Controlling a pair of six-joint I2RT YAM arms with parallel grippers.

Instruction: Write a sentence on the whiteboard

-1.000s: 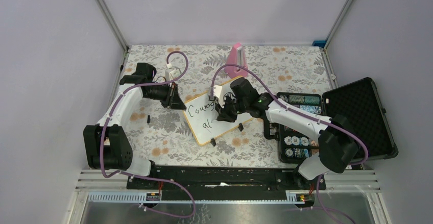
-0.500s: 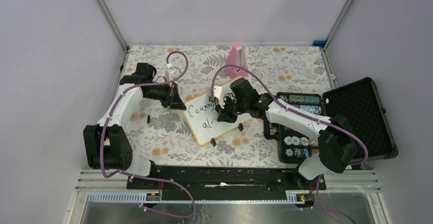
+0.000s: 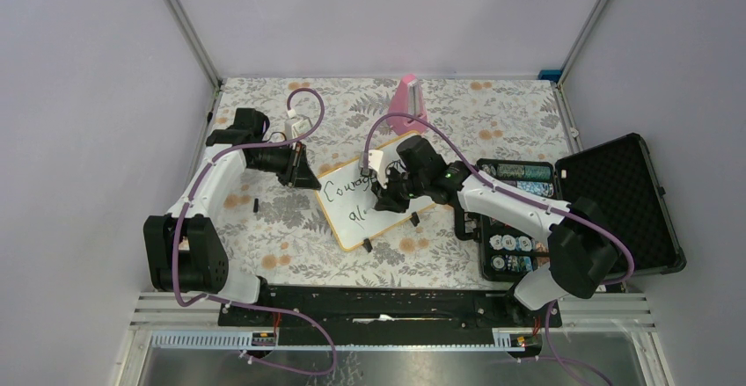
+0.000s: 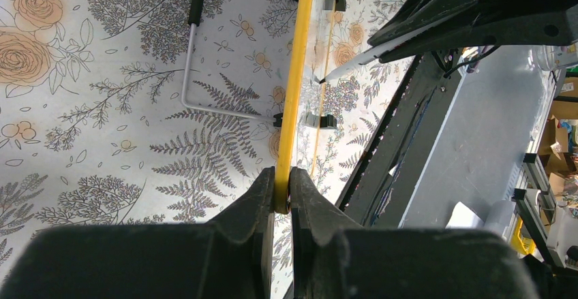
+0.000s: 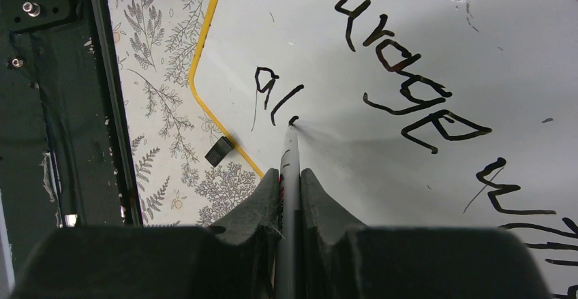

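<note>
The whiteboard (image 3: 352, 194) lies tilted on the floral table, its yellow rim (image 4: 298, 74) seen edge-on in the left wrist view. My left gripper (image 3: 305, 178) (image 4: 282, 184) is shut on the rim at the board's left corner. My right gripper (image 3: 384, 198) (image 5: 290, 176) is shut on a grey marker (image 5: 290, 163) whose tip touches the board (image 5: 409, 47). The sentence (image 5: 402, 88) reads "Courage w…" on the top line and "al" (image 5: 272, 98) with a small new stroke on the second line.
A pink object (image 3: 410, 98) stands behind the board. An open black case (image 3: 607, 201) with small round items lies at the right. A small black foot (image 5: 219, 150) sits at the board's near rim. A thin metal stand (image 4: 194, 60) lies on the table.
The right gripper has barely moved at the second line, adding to the "al" strokes. The left gripper and the board have not moved.
</note>
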